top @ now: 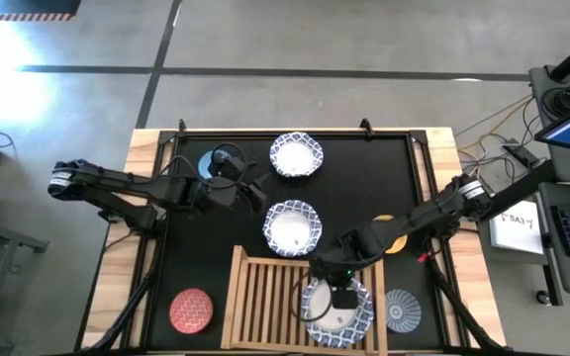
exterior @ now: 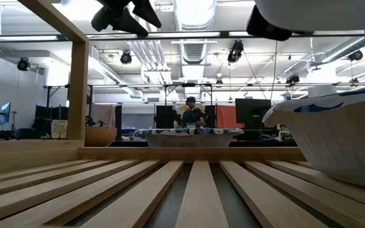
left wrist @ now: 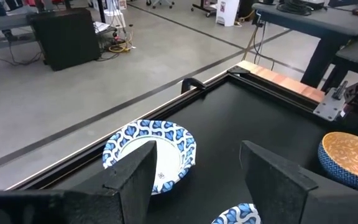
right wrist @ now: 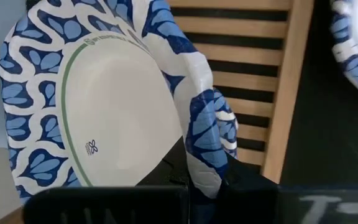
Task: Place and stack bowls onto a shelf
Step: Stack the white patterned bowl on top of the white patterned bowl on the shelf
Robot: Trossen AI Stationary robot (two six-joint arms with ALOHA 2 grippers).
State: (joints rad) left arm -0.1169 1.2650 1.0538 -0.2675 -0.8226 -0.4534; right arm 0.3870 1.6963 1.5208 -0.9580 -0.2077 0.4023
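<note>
The wooden shelf point(top: 265, 302) lies at the mat's near edge. My right gripper point(top: 342, 295) is shut on a white bowl with a blue wavy rim point(top: 336, 314) over the shelf's right half; the bowl also shows in the low view point(exterior: 341, 139). My left gripper point(top: 262, 195) is open and empty above the mat, to the left of two more white bowls point(top: 296, 155) point(top: 292, 227). A blue bowl point(top: 211, 163) lies under the left arm. The red bowl point(top: 191, 310) and the grey-blue bowl point(top: 402, 310) sit on either side of the shelf. The yellow bowl point(top: 389, 239) is half hidden by the right arm. My right gripper pinches the white bowl's blue rim point(right wrist: 205, 140), one finger inside the bowl and one outside. The fingers come from above, slanting from the table's far right. The bowl is held tilted above another white bowl, which stands on the shelf's slats point(exterior: 258, 190).
The shelf's left half point(top: 260, 297) is bare slats. The black mat point(top: 364, 183) has free room at the far right. A raised shelf rail point(exterior: 78, 88) stands at the left of the low view. A person point(exterior: 191, 114) sits far behind the table.
</note>
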